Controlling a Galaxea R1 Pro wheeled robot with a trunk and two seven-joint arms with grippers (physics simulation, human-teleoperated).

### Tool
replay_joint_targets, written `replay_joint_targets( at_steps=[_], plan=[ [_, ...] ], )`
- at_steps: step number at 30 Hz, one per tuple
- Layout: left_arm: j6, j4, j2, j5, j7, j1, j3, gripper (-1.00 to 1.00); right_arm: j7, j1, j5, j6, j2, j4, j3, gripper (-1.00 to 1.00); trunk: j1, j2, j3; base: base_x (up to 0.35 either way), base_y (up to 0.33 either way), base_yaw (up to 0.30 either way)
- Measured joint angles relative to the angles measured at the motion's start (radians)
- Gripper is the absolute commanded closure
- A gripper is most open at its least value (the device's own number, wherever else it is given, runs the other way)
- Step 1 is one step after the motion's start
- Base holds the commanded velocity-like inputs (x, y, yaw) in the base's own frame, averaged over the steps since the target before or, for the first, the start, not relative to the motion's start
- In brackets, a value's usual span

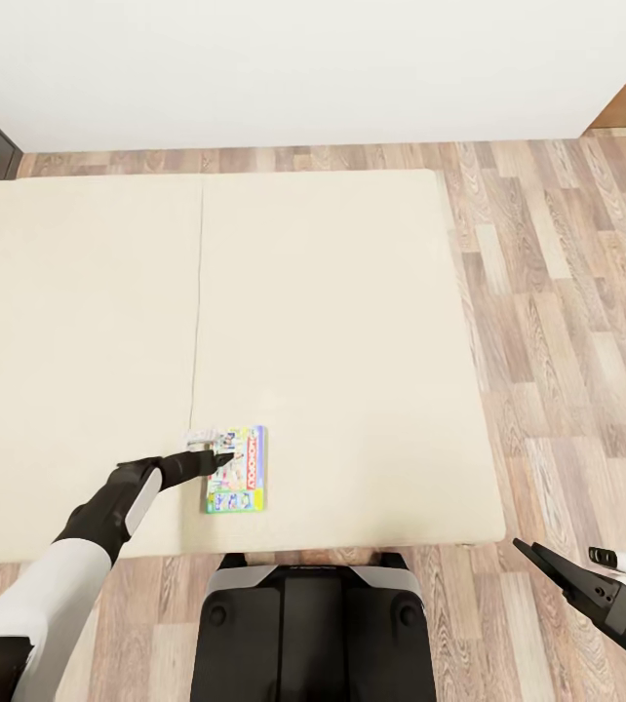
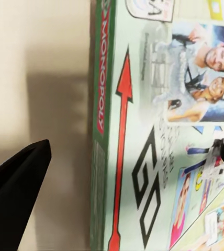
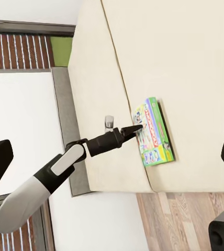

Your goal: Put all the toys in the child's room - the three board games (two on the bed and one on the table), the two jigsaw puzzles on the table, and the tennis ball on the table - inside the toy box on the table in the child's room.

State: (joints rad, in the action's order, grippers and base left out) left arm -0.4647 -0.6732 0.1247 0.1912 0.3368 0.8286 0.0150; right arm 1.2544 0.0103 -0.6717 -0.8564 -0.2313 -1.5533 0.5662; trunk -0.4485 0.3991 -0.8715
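Monopoly box [image 1: 237, 470] flat on cream bed [image 1: 352, 341] (near front edge), left tool [image 1: 217, 456] spread astride its edge, right tool [image 1: 557, 566] apart over plank floor [image 1: 567, 322], white wall [image 1: 303, 58] behind.

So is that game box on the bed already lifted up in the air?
No. The Monopoly box lies flat on the cream mattress, with the left gripper open at its edge, one finger either side.
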Motion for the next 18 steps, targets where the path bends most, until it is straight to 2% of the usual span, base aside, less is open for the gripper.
replay_joint_targets(
  at_steps=[4, 12, 18],
  plan=[
    [0.002, 0.000, 0.006, 0.004, 0.001, 0.000, 0.001, -1.00, 0.000, 0.000, 0.001, 0.001, 0.000, 0.000, 0.000, -1.00, 0.000, 0.000, 0.000, 0.000, -0.073, 0.000],
    [0.002, 0.000, 0.036, 0.019, 0.001, 0.001, 0.001, -1.00, 0.000, 0.000, 0.002, 0.002, 0.001, 0.000, 0.000, -1.00, 0.000, 0.000, 0.000, 0.000, -0.124, 0.000],
    [0.002, 0.000, 0.036, 0.010, 0.000, 0.000, 0.000, -1.00, 0.000, 0.000, 0.001, 0.002, 0.002, -0.001, 0.000, -1.00, 0.000, 0.000, 0.002, 0.000, -0.022, 0.000]
  ],
)
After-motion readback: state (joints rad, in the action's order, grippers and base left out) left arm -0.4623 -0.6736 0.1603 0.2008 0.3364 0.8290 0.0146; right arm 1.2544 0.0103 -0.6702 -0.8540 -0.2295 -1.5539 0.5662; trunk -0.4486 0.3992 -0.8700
